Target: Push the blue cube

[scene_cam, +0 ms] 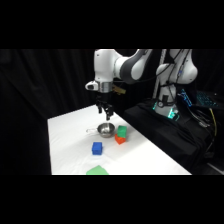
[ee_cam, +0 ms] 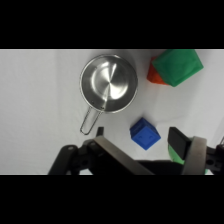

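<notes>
The blue cube (scene_cam: 97, 148) (ee_cam: 145, 133) lies on the white table (scene_cam: 70, 135), nearer the front than the metal bowl. My gripper (scene_cam: 105, 116) hangs above the bowl, up and back from the cube, touching nothing. In the wrist view the cube shows between my two fingers (ee_cam: 178, 138), which stand wide apart and open, with nothing held.
A metal bowl (scene_cam: 105, 130) (ee_cam: 109, 82) with a wire handle (ee_cam: 89, 123) sits mid-table. Beside it a small green cube (scene_cam: 122, 132) (ee_cam: 177, 66) rests on top of an orange block (scene_cam: 120, 140) (ee_cam: 154, 76). A flat bright-green block (scene_cam: 97, 170) lies at the front edge.
</notes>
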Robot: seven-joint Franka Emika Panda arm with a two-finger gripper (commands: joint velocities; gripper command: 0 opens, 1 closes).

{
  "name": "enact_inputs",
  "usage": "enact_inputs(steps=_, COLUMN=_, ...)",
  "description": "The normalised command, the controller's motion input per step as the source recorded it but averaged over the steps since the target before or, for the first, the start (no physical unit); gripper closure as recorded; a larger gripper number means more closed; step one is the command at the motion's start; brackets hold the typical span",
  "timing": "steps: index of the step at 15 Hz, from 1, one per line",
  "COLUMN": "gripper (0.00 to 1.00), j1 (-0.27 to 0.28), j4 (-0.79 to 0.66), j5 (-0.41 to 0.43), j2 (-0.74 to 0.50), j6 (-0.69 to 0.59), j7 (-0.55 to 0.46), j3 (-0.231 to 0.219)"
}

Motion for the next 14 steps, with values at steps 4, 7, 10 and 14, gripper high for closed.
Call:
enact_inputs(steps=4, gripper=0.00, j1=0.000, j4=0.13, j5=-0.099, j2=0.09, j6=-0.05, j7=0.12, j3=0.032)
enact_inputs(steps=7, gripper=0.00, j1=0.016, j4=0.48, j5=-0.081, j2=0.30, j6=-0.21, j7=0.16, j3=0.035)
enact_inputs(steps=10, gripper=0.00, j1=0.026, j4=0.66, j5=-0.096, j2=0.36, j6=-0.38, j7=0.18, j3=0.025)
enact_inputs(steps=14, gripper=0.02, j1=0.023, j4=0.68, j5=-0.064, j2=0.38, j6=-0.42, j7=0.16, j3=0.022)
